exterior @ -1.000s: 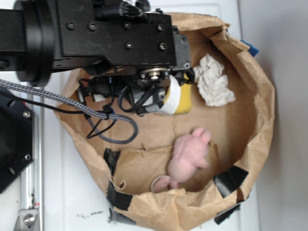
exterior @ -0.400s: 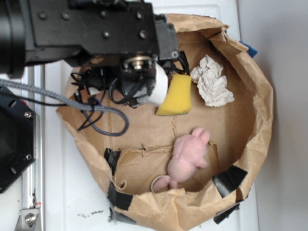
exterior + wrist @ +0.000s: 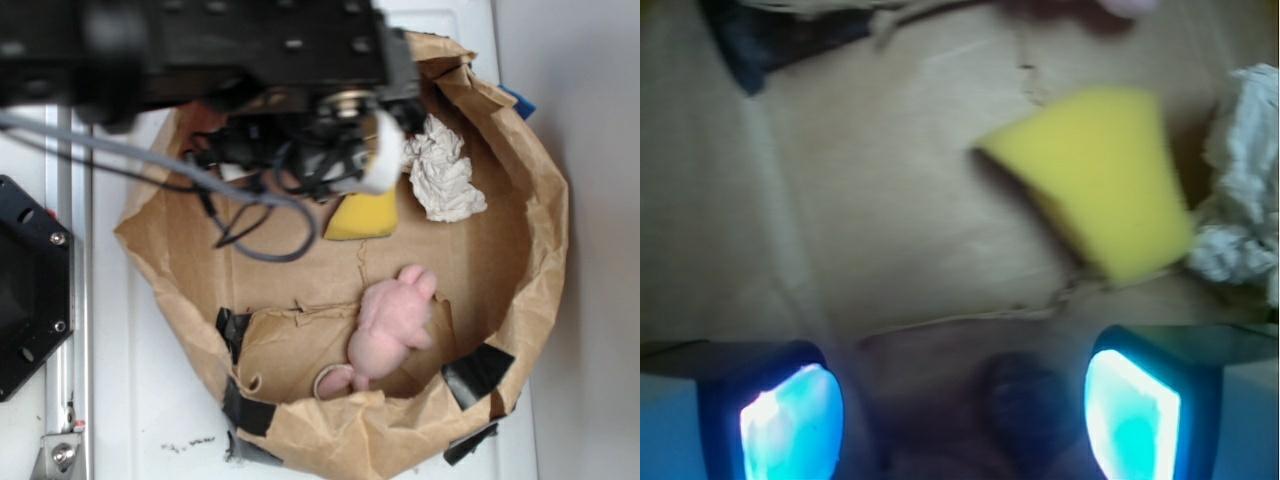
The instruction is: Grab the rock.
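In the wrist view the rock [image 3: 1025, 405], a small dark rough lump, lies on the brown paper floor between my gripper's fingers, closer to the right finger [image 3: 1135, 415] than to the left one [image 3: 790, 425]. My gripper [image 3: 962, 420] is open, and the gaps on both sides show neither finger touching the rock. In the exterior view the black robot arm [image 3: 250, 60] hangs over the back of the bag, hiding the fingers and the rock.
A yellow sponge [image 3: 365, 218] [image 3: 1095, 180] lies just ahead of the gripper, beside a crumpled white paper wad [image 3: 440, 170] [image 3: 1245, 180]. A pink plush toy [image 3: 390, 320] sits nearer the front. The brown paper bag's raised rim [image 3: 550, 230] rings everything.
The arm has shifted to the right and toward the back of the bag. It now covers the sponge's upper edge and reaches close to the paper wad.
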Robot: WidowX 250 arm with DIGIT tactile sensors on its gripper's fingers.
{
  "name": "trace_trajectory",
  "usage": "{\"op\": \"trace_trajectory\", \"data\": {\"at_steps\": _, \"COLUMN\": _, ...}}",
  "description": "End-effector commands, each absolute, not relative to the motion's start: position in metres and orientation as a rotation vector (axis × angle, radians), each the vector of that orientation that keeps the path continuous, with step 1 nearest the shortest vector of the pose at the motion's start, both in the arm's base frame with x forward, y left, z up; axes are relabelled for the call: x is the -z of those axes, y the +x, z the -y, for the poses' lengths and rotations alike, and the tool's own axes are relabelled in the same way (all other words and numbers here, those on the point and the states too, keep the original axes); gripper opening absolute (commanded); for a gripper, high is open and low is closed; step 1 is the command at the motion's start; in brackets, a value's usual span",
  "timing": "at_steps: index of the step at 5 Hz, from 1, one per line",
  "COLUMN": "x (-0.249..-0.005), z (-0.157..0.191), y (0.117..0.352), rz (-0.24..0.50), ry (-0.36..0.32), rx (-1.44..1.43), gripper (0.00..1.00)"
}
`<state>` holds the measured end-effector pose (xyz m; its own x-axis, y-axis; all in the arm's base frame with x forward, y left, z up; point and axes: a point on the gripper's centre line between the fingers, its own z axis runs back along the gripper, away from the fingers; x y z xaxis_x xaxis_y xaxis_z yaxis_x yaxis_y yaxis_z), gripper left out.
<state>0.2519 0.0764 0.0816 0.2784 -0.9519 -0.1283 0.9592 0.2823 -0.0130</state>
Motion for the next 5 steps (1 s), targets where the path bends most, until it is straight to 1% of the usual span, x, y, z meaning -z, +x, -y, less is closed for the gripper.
{"op": "trace_trajectory", "data": {"at_steps": 1, "x": -0.096, "z": -0.091, "y": 0.275, "rz": -0.078, "ry": 0.111, "rx": 1.301, "gripper": 1.00}}
{"op": "trace_trajectory", "data": {"at_steps": 2, "x": -0.096, "z": -0.089, "y": 0.269, "rz": -0.077, "ry": 0.106, "rx": 1.352, "gripper": 1.00}}
{"op": "trace_trajectory", "data": {"at_steps": 4, "x": -0.092, "z": -0.088, "y": 0.267, "rz": -0.093, "ry": 0.101, "rx": 1.374, "gripper": 1.00}}
{"op": "trace_trajectory", "data": {"at_steps": 5, "x": -0.091, "z": -0.082, "y": 0.264, "rz": -0.101, "ry": 0.094, "rx": 1.383, "gripper": 1.00}}
